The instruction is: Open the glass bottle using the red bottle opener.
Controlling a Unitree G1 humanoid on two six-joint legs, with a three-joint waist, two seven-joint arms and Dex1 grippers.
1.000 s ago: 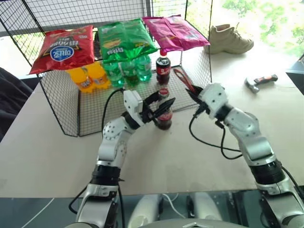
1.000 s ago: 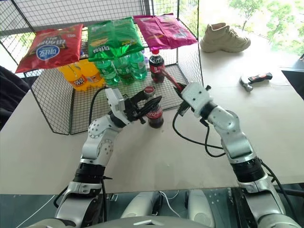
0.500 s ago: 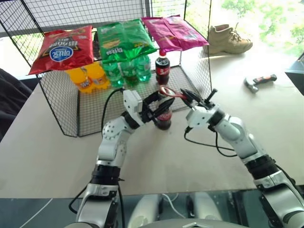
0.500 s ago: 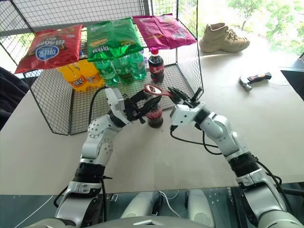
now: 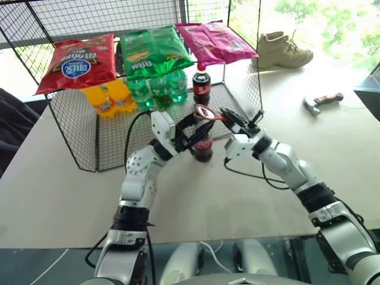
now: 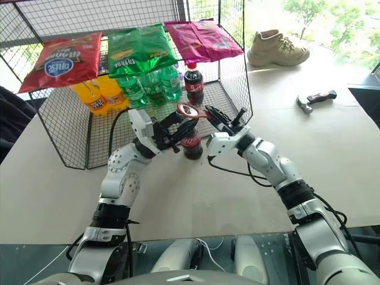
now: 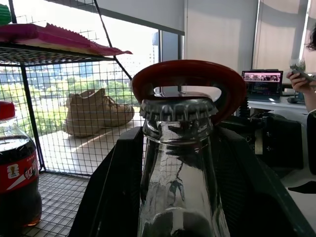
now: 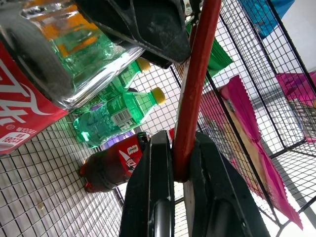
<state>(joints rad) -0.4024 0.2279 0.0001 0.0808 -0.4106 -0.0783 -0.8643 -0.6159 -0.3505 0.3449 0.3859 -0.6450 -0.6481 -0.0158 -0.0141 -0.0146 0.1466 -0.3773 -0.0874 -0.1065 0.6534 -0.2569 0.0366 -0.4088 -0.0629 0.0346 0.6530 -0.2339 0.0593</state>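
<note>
- While the glass bottle (image 5: 203,146) stands upright on the desk (image 5: 237,196), near the middle and just in front of the wire rack (image 5: 83,127), its metal cap (image 7: 178,107) is on.
- The left gripper (image 5: 198,132) has its two black fingers clamped around the bottle's neck.
- The red bottle opener (image 5: 206,113) has its round head right behind the cap and just above it; I cannot tell if they touch.
- The right gripper (image 5: 233,122) has its fingers squeezed together on the opener's handle.
- A plastic cola bottle (image 5: 201,85) stands inside the rack.
- A shoe (image 5: 284,50) and a hammer (image 5: 322,100) lie near the desk's far right edge.
</note>
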